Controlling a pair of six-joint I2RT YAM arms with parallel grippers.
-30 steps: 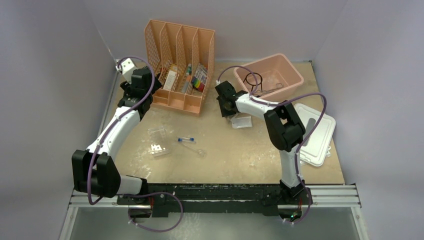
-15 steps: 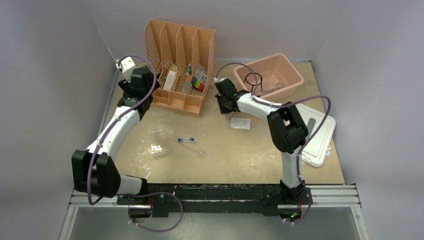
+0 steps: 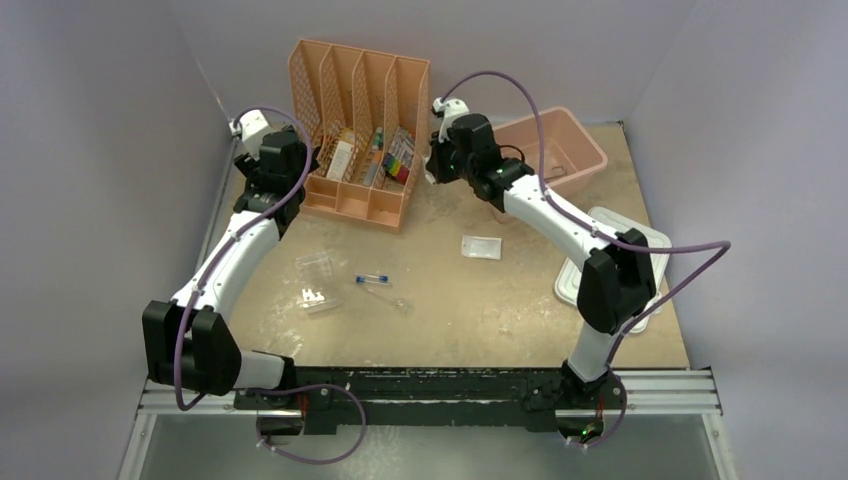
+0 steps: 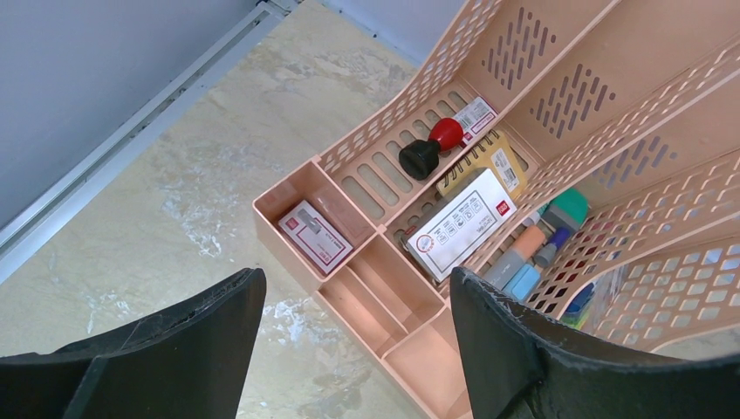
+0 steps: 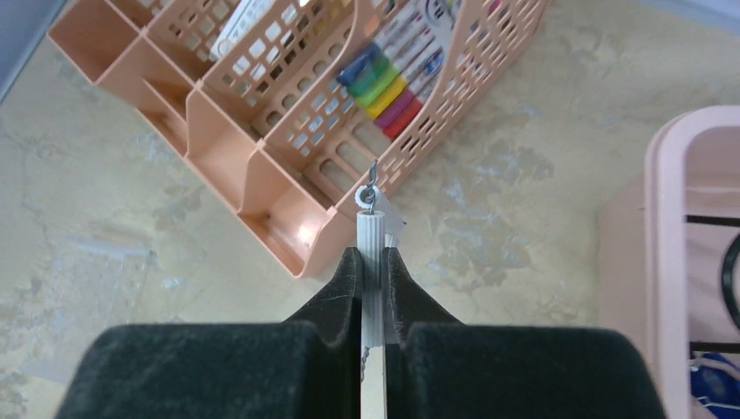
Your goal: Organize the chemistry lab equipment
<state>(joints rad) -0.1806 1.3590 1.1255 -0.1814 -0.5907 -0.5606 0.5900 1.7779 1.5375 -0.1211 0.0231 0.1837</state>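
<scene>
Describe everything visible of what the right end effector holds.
A thin white ribbed handle, plastic-looking, with a small metal eyelet at its tip. It is clamped in the shut right end effector, pointing forward, held in the air by the peach file organizer's near corner. Its other end is hidden, so bristles cannot be confirmed.

The right claw (image 5: pixel 371 259) clamped a white ribbed rod (image 5: pixel 370 230) and lifted up.
</scene>
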